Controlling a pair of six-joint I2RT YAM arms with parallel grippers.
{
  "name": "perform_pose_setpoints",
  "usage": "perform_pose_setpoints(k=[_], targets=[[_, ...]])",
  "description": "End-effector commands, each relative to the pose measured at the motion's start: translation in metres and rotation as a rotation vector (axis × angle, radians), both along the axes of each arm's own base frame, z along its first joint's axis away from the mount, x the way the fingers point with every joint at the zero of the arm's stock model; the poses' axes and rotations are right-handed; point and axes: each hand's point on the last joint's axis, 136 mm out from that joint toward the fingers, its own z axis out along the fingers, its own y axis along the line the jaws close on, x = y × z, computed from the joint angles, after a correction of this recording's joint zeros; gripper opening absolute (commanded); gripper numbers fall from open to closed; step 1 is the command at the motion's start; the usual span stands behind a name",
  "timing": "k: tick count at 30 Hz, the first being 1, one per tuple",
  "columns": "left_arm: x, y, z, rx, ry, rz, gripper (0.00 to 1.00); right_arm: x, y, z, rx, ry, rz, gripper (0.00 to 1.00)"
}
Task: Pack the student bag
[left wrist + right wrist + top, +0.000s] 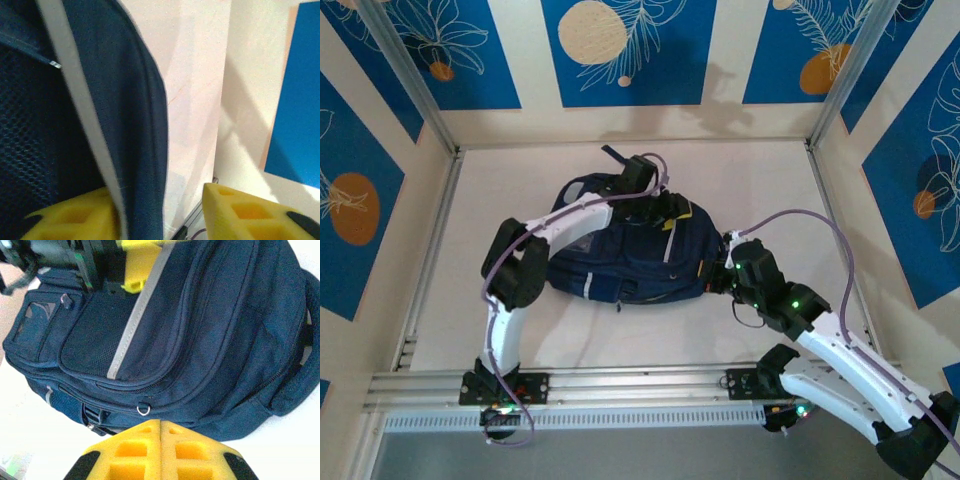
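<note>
Now L gripper (156,200) parted (student bag (127,105) between).

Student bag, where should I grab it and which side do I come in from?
Grip the padded strap loop curving off the student bag at the right edge of the right wrist view. It is a narrow band standing clear of the bulky body, with a gap behind it, so approaching from outside the bag and pinching across the band looks safest.

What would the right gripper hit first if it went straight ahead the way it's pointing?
Most likely the large navy-blue fabric student bag, at its zipped edge near the small metal ring; depth is unclear.
</note>
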Motion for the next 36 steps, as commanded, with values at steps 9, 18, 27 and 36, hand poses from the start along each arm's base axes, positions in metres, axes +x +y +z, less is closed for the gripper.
perform_pose_setpoints(k=[9, 18, 27, 36], targets=[[-0.043, 0.117, 0.040, 0.424, -0.326, 0.031, 0.62, -0.015, 0.008, -0.002, 0.044, 0.077, 0.024, 0.11], [-0.058, 0.136, -0.001, 0.490, -0.247, -0.008, 0.58, -0.017, 0.019, -0.006, 0.077, 0.104, 0.042, 0.11], [-0.059, 0.124, -0.024, 0.450, -0.200, -0.035, 0.48, -0.026, 0.014, -0.022, 0.071, 0.136, 0.035, 0.11], [-0.054, 0.148, -0.046, 0.608, -0.172, 0.025, 0.55, -0.028, 0.027, -0.021, 0.110, 0.147, 0.084, 0.11]])
